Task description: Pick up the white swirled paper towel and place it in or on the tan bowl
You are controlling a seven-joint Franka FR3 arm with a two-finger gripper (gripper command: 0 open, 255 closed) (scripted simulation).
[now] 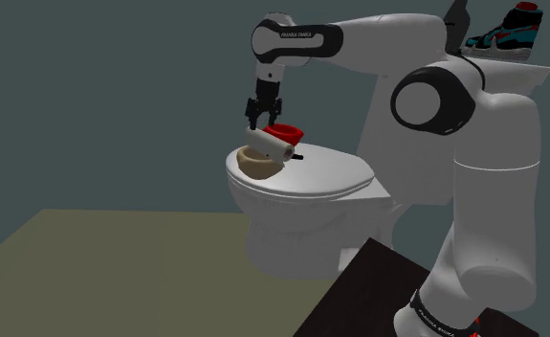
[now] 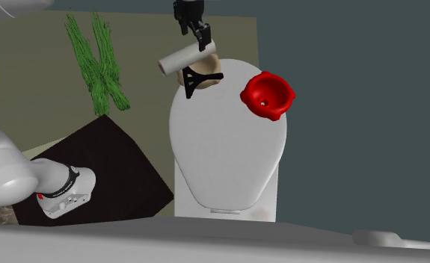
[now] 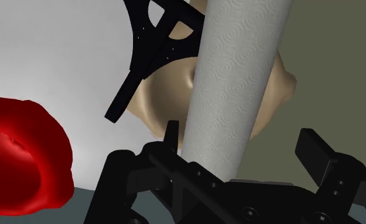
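— Where is the paper towel (image 1: 269,146)?

— Lying crosswise over the tan bowl (image 1: 255,168), one end sticking out past the rim. I cannot tell whether it rests on the rim or hangs just above it.

— And the tool (image 1: 261,122)?

— Directly above the bowl, pointing down. Its fingers (image 3: 315,149) stand apart, wider than the roll. The roll runs between them, close against one finger, while the other is clear of it, so nothing is clamped.

— What crowds the bowl?

— A black frame (image 2: 198,78) stands right against the bowl, on the side facing the red dish (image 2: 266,96). From the wrist view its struts overlap the bowl's edge, just beside the roll.

— Is the red dish touching the bowl?

— No, it sits apart from the bowl, beyond the frame, on the same white toilet lid (image 2: 220,149) that carries the bowl.

— Anything else around?

— Green grassy bunches (image 2: 97,63) lie on the floor, well apart from the bowl. A teal, red and black shoe (image 1: 507,33) sits well away from the bowl, up behind the arm.
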